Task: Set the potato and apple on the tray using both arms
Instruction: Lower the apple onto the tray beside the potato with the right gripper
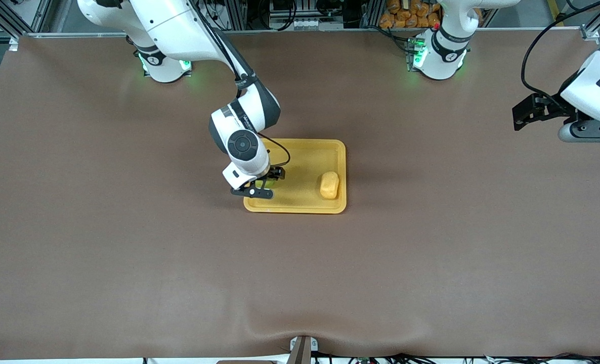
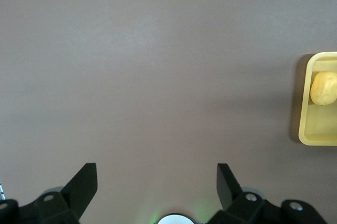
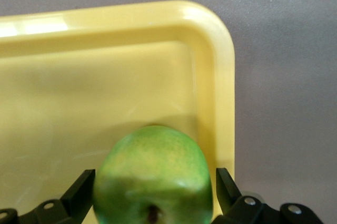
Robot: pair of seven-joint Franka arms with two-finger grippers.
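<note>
White arms (image 1: 188, 30), black cables, claws.

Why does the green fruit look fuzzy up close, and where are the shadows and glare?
Right wrist view: the apple sits too near the lens, soft-edged; glare streaks the tray rim. Front view: the potato looks crisp, and green lights glow at both arm bases. Left wrist view: tray edge casts a dark shadow.

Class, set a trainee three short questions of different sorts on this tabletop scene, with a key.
1. True or false: the potato lies on the tray.
2. The apple sits between the fingers of which claw: (a) left, (b) right?
3. What is the left claw over?

Key: 1 true. 2 b, the right claw, its fingers apart, at a tray corner. 3 Bare table, open, held high, well away from the tray.
</note>
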